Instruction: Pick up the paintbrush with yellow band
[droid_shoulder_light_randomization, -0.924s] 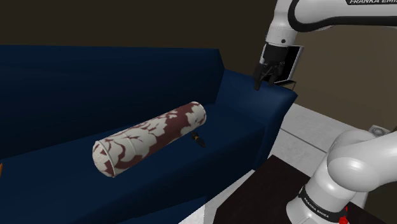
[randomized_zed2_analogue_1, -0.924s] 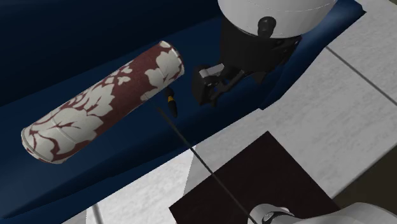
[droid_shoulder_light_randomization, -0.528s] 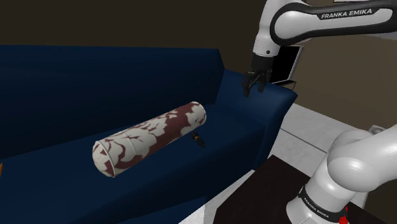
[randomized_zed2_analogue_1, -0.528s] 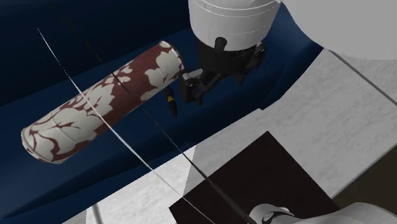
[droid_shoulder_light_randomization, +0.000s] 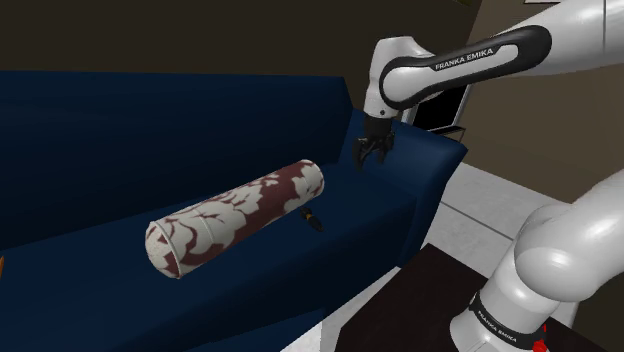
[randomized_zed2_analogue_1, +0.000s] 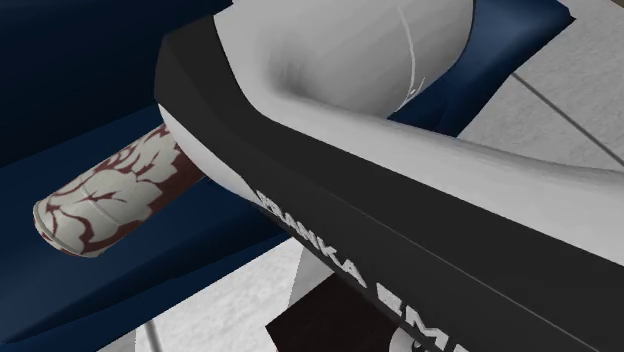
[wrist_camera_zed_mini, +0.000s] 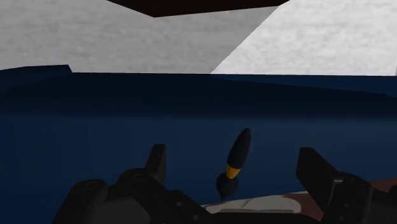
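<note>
Shoulder view: my hand (droid_shoulder_light_randomization: 370, 155) hangs above the blue sofa (droid_shoulder_light_randomization: 120, 130). The black paintbrush (droid_shoulder_light_randomization: 312, 218) with its yellow band lies on the seat at seven o'clock from it, just beside the patterned bolster's (droid_shoulder_light_randomization: 235, 220) end. In the wrist view my fingers (wrist_camera_zed_mini: 157, 162) stand wide apart, grasping nothing.

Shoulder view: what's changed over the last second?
The end effector moved down and toward the shoulder view's left, from above the armrest to over the sofa seat, closing on the paintbrush. Its fingers stand open; nothing was taken hold of. The arm now crosses the second exterior view. The paintbrush and the patterned bolster stayed put.
</note>
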